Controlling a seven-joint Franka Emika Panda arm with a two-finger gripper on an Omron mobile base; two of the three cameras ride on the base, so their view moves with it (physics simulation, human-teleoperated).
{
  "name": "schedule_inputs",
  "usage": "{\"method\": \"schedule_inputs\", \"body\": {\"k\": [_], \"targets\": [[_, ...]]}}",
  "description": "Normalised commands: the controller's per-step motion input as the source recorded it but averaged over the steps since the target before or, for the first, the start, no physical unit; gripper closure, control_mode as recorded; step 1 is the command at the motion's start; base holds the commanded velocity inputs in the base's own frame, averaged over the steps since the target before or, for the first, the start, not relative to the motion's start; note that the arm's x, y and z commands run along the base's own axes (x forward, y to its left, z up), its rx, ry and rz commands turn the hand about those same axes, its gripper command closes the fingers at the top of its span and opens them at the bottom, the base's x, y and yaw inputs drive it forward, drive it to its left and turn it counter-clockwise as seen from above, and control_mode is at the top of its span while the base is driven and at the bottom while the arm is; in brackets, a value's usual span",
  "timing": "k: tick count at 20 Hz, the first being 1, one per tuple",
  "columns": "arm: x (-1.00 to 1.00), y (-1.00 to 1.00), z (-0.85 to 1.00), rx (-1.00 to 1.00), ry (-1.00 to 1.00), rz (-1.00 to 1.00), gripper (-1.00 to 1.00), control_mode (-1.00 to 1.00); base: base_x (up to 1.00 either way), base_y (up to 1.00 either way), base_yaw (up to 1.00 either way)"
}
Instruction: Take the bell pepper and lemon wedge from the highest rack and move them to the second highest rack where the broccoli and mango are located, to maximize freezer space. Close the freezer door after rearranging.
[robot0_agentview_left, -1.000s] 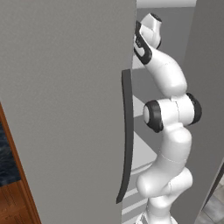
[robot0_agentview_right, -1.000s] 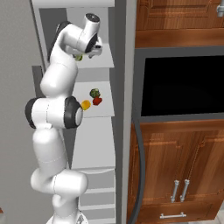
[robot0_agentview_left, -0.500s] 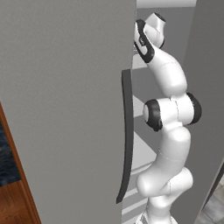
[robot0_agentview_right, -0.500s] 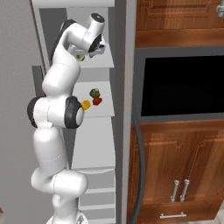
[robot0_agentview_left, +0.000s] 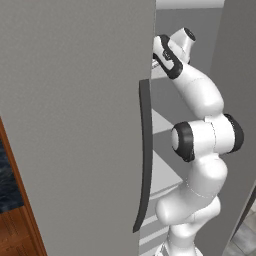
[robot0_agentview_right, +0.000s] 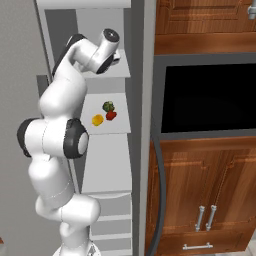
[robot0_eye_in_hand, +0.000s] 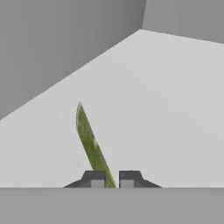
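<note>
I'm in a home kitchen: an open freezer (robot0_agentview_right: 105, 150) with white racks, its grey door (robot0_agentview_left: 75, 125), wooden cabinets (robot0_agentview_right: 200, 190), a dark built-in oven (robot0_agentview_right: 205, 95) and wood floor (robot0_agentview_left: 15, 235).
</note>
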Motion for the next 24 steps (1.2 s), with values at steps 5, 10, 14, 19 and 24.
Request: {"method": "schedule_inputs", "body": {"k": [5, 10, 14, 19, 24], "targets": [[-0.07, 0.0, -0.06, 0.0, -0.07, 0.0, 1.0, -1.0, 0.0, 0.0, 0.0], [-0.01, 0.0, 0.2, 0.0, 0.0, 0.0, 1.0, -1.0, 0.0, 0.0, 0.0], [-0.04, -0.07, 0.48, 0.0, 0.0, 0.0, 1.0, -1.0, 0.0, 0.0, 0.0], [-0.5, -0.24, 0.28, 0.0, -0.07, 0.0, 1.0, -1.0, 0.0, 0.0, 0.0], [-0.86, -0.32, 0.03, 0.0, -0.13, 0.0, 1.0, -1.0, 0.0, 0.0, 0.0]]}}
